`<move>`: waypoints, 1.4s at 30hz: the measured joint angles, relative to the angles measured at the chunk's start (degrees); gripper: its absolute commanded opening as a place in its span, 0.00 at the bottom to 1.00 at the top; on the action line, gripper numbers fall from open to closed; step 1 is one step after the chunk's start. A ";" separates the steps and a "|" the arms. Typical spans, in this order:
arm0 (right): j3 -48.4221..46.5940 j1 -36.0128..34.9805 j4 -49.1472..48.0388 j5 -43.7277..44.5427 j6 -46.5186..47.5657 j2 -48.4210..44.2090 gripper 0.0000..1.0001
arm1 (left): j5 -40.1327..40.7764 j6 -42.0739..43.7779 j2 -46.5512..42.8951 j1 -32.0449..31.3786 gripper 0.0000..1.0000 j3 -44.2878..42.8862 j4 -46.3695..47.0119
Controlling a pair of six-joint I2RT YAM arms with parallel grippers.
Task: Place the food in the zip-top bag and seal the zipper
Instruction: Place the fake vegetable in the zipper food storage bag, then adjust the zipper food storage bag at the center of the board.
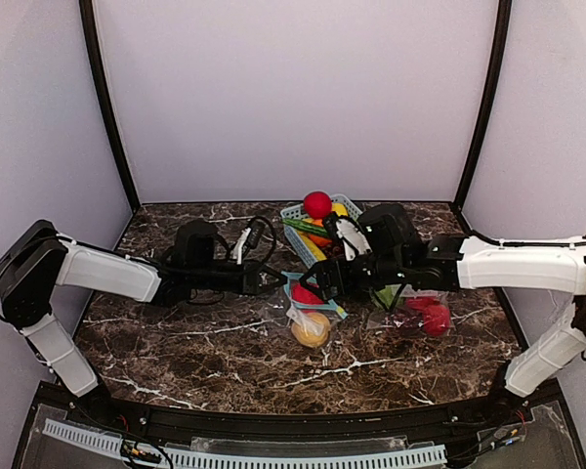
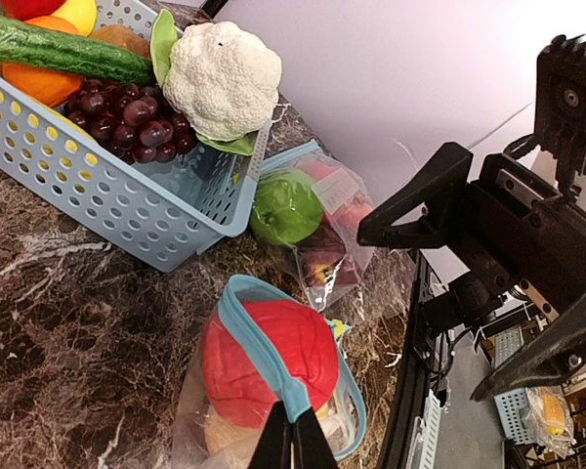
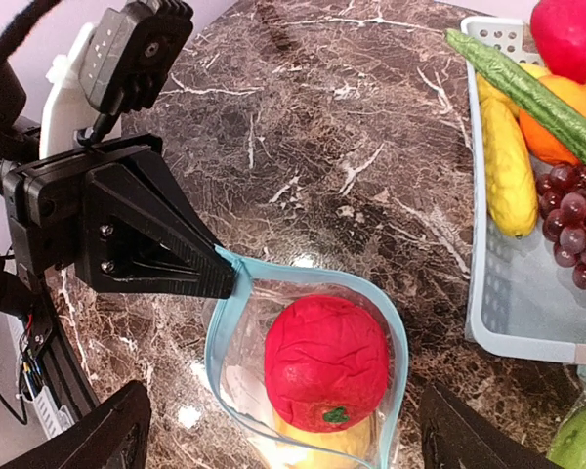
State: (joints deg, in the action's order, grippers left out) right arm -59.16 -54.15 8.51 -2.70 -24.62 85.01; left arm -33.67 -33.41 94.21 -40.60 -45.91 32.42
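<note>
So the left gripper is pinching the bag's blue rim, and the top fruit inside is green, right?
Not green: the fruit in the bag is red. The left gripper does pinch its blue rim; see the right wrist view.

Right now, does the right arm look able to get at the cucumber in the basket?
Probably yes. The right hand is open and empty over the bag, and the cucumber lies on top of the pile in the basket, with nothing covering it.
</note>
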 measured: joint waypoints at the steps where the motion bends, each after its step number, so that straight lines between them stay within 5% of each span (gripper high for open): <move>1: 0.20 0.02 0.46 0.74 0.07 -1.05 0.92 | -0.04 0.15 -0.22 0.00 0.01 0.00 -0.11; 12: 7.13 6.08 5.01 1.73 -2.78 -3.54 0.53 | -0.61 1.20 -0.98 0.00 0.01 0.00 -1.22; 35: 4.39 6.19 3.39 -5.33 0.00 5.33 0.33 | -1.16 1.79 -1.36 0.00 0.01 0.00 -2.56; 40: 2.62 6.19 2.69 -6.84 0.55 7.23 0.01 | -1.22 2.01 -1.36 0.00 0.01 0.00 -2.56; 42: 2.45 6.19 2.56 -7.30 1.64 7.45 0.00 | -1.18 2.27 -1.36 0.00 0.01 0.00 -2.58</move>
State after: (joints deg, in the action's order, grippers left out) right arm -56.71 -47.97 11.07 -10.00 -22.98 92.47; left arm -34.85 -31.14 92.86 -40.60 -45.91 29.85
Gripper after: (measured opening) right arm 0.056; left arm 0.009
